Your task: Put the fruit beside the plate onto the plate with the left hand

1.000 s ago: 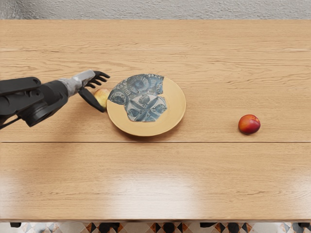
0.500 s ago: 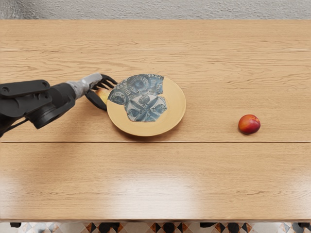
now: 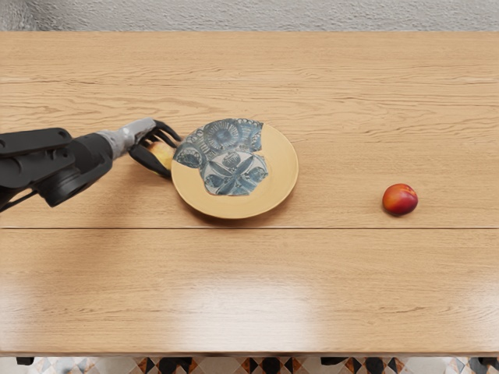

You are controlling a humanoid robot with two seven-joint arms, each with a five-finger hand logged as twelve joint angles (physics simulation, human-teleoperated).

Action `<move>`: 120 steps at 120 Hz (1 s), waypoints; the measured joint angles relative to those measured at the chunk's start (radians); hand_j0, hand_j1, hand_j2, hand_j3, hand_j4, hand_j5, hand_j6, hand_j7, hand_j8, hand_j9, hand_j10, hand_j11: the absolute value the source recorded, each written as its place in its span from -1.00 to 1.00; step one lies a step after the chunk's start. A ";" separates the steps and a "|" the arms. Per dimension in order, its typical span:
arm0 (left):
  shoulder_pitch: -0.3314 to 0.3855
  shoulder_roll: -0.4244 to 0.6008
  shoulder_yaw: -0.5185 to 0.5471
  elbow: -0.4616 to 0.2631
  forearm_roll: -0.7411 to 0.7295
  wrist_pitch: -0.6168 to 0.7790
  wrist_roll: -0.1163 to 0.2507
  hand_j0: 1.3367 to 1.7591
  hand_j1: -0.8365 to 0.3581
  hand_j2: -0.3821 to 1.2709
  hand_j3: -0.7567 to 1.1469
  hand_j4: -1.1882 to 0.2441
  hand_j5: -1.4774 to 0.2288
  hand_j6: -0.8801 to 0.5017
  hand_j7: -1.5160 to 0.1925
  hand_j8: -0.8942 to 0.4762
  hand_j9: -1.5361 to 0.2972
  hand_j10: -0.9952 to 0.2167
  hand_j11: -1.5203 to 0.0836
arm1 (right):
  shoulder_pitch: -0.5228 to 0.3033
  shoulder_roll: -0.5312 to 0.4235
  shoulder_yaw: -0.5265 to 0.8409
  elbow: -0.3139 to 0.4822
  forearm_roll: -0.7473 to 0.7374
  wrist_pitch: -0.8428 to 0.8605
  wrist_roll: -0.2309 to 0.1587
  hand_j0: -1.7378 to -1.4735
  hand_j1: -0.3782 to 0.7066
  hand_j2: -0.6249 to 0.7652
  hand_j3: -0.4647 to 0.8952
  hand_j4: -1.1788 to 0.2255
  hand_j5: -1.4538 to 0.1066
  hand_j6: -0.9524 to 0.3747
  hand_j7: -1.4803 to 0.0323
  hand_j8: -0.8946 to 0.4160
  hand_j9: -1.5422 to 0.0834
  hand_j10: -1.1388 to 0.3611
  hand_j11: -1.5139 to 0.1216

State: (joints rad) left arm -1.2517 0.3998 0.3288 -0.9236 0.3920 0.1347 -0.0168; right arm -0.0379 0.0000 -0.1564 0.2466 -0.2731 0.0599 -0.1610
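Bright, even, sharp render.
Soft glare on the near counter (image 3: 234,296); thin shadow under the plate (image 3: 284,167).

Left hand (image 3: 153,145) wraps fingers (image 3: 168,135) around fruit (image 3: 163,153) beside the plate (image 3: 281,183).

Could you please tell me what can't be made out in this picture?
- Head view: yellow fruit, mostly covered by the left robot hand closed on it; its kind is unclear.
- Left arm: cut off by the left edge.
- Right arm: out of view.
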 joint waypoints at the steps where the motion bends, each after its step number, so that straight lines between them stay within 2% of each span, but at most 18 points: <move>1: 0.000 0.000 0.000 0.000 0.000 0.000 0.000 0.52 0.10 -0.39 -0.21 0.01 0.03 -0.40 0.08 -0.28 0.02 -0.12 0.15 | 0.000 0.000 0.000 0.000 0.000 0.000 0.000 -0.40 -0.90 -0.11 -0.32 0.65 0.83 0.41 0.92 0.33 0.86 0.49 0.82; 58: 0.000 0.059 -0.004 -0.055 0.000 0.000 0.000 0.52 0.01 -0.35 -0.21 -0.06 -0.02 -0.47 0.03 -0.29 -0.03 -0.14 0.08 | 0.000 0.000 0.000 0.000 0.000 0.000 0.000 -0.40 -0.90 -0.11 -0.32 0.65 0.83 0.41 0.92 0.33 0.86 0.49 0.82; 108: -0.002 0.139 -0.015 -0.134 -0.001 -0.001 0.000 0.52 0.00 -0.15 -0.21 -0.14 -0.14 -0.56 -0.09 -0.34 -0.14 -0.22 -0.04 | 0.000 0.000 0.000 0.000 0.000 0.000 0.000 -0.40 -0.90 -0.11 -0.32 0.65 0.83 0.41 0.92 0.33 0.86 0.49 0.82; 120: -0.004 0.143 -0.017 -0.146 -0.001 -0.001 0.000 0.52 -0.02 -0.11 -0.21 -0.16 -0.16 -0.58 -0.12 -0.34 -0.16 -0.19 -0.06 | 0.000 0.000 0.000 0.000 0.000 0.000 0.000 -0.40 -0.90 -0.11 -0.32 0.65 0.83 0.41 0.92 0.33 0.86 0.49 0.82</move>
State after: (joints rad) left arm -1.2562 0.5430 0.3117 -1.0693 0.3905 0.1333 -0.0167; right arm -0.0379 0.0000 -0.1564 0.2466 -0.2731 0.0598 -0.1607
